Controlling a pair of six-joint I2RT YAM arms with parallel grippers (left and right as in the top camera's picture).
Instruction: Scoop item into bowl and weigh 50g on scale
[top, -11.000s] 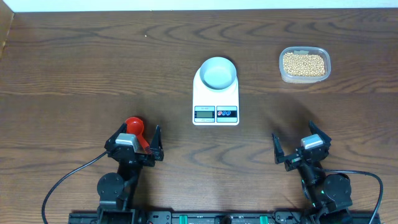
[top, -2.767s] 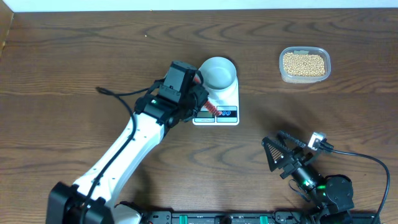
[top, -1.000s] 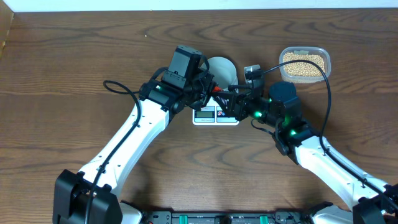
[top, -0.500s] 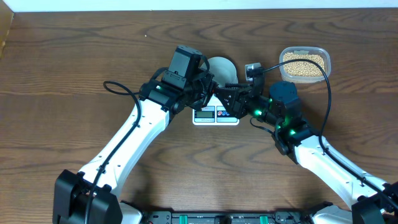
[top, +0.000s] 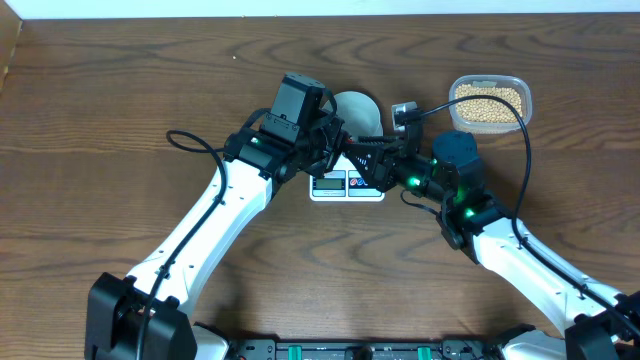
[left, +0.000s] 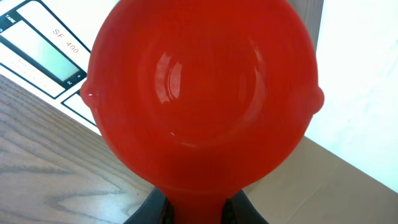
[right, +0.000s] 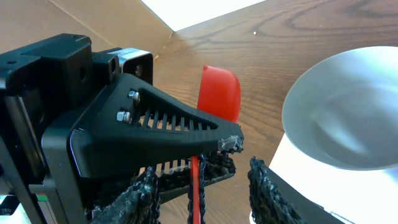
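My left gripper (left: 198, 208) is shut on the neck of a red scoop (left: 202, 93), whose empty cup hangs over the corner of the white scale (left: 37, 50). In the overhead view the left gripper (top: 335, 150) and right gripper (top: 365, 160) meet over the scale (top: 330, 183), just in front of the pale bowl (top: 358, 108). My right gripper (right: 202, 180) is open. Its fingers stand on either side of the scoop's thin red handle (right: 194, 186), with a gap on each side. The bowl (right: 348, 118) looks empty. The beans (top: 489, 103) lie in a clear tub at the far right.
The clear plastic tub (top: 455, 118) stands to the right of the scale, behind my right arm. Both arms cross the middle of the table towards the scale. Cables trail over the wood beside each arm.
My right gripper has narrowed its jaws around the scoop handle and moved well to the left, in to the scale. The left arm and the scoop have moved across to the scale.
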